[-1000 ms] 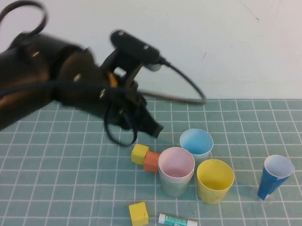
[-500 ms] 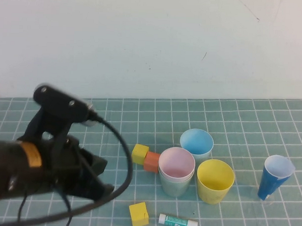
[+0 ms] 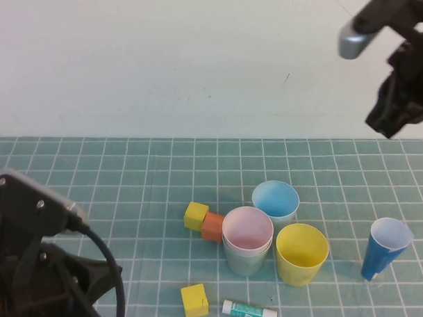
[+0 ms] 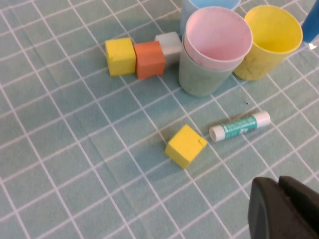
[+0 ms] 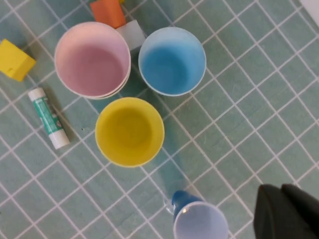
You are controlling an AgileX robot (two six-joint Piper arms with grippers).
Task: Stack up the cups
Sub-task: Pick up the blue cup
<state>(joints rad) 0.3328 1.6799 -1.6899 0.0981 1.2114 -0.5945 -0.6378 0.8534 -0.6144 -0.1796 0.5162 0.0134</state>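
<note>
High view: one nest done. Pink cup [image 3: 247, 228] sits inside green cup [image 3: 245, 260], mid-table. Light blue cup [image 3: 275, 200] stands just behind that pair, yellow cup [image 3: 301, 253] just to its right, both upright, empty and unstacked. So roughly a third done; two cups left to go on.

Clutter around: yellow block [image 3: 195, 215] touching orange block [image 3: 212, 227] left of the pair, a small white block [image 4: 168, 43] tucked behind the orange one (seen from the left wrist), second yellow block [image 3: 194, 300] and glue stick [image 3: 248, 311] near the front edge. Tall dark blue cup [image 3: 385, 247] stands well apart on the right and looks tilted; not part of the stack as I read it.

Arms:
- Left pincer [image 4: 286, 209]: raised over the front-left corner of the table [image 3: 93, 175], well clear of the cups, fingers together, holding nothing.
- Right pincer [image 5: 289, 214]: raised high over the right side, above and behind the dark blue cup, wrist camera looking nearly straight down on the cluster. Fingers together, nothing in them.

My read: right arm is better placed to take yellow or light blue next. Must spread its fingers before descending. Cups are crowded, so there's a risk of nudging a neighbour on approach.
</note>
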